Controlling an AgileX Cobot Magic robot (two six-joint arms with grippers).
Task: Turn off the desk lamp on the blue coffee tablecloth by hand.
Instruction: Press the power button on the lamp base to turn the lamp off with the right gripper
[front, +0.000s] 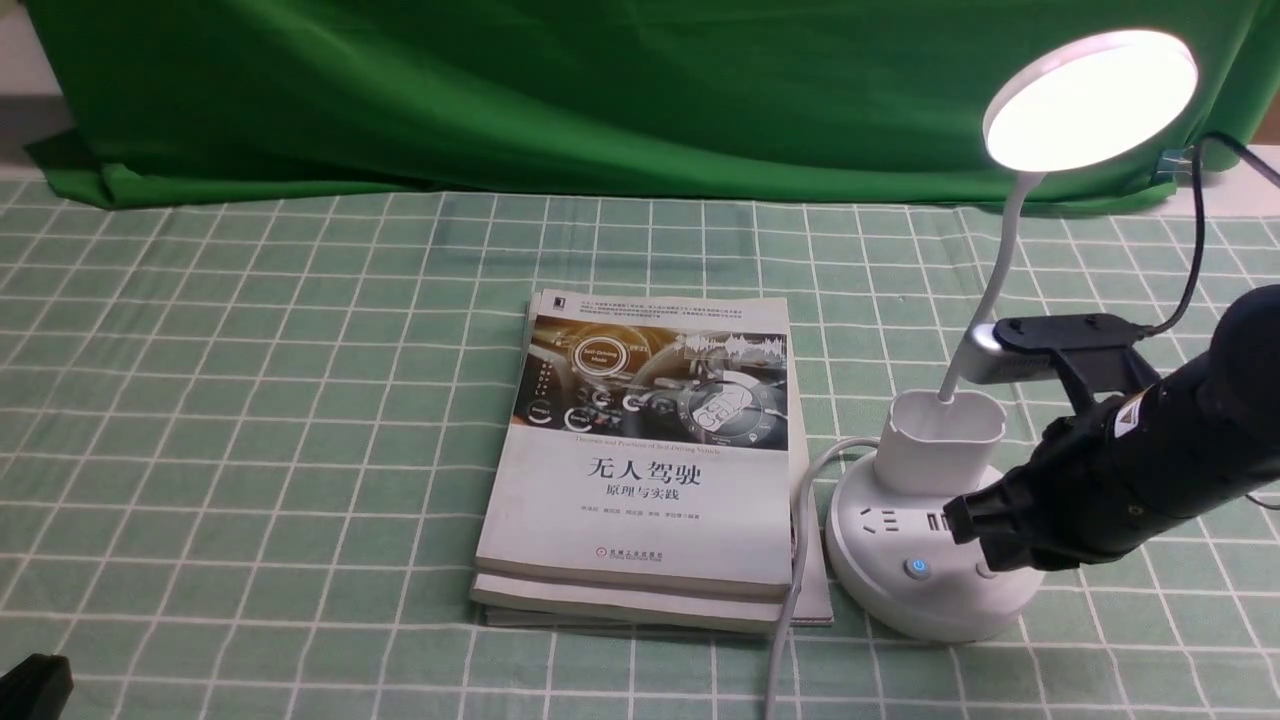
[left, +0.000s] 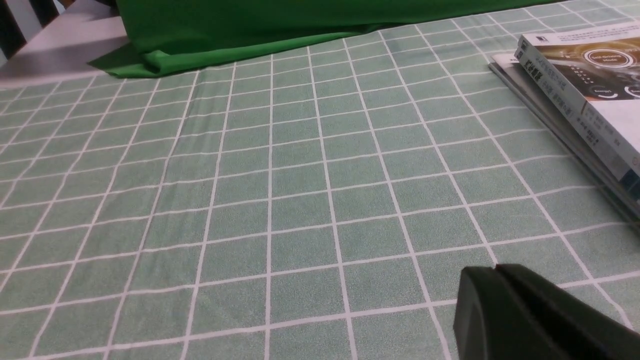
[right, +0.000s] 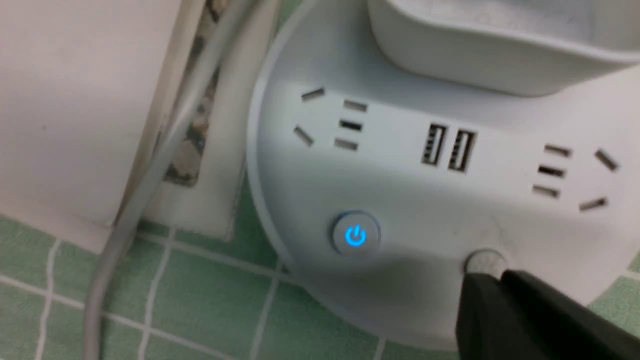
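Observation:
The white desk lamp (front: 925, 545) stands on the pale green grid tablecloth (front: 250, 400) at the right. Its disc head (front: 1090, 98) is lit. Its round base (right: 400, 190) has sockets, a glowing blue power button (right: 355, 235) and a plain round button (right: 484, 261). My right gripper (right: 495, 277) is shut and empty, its tip over the edge of the plain button; in the front view it (front: 965, 520) hangs over the base's right side. My left gripper (left: 495, 270) is shut and empty, raised over bare cloth at the near left (front: 30, 685).
A stack of books (front: 645, 460) lies just left of the lamp, also in the left wrist view (left: 575, 95). The lamp's grey cord (front: 790, 590) runs between books and base toward the front edge. A dark green backdrop cloth (front: 500, 90) hangs behind.

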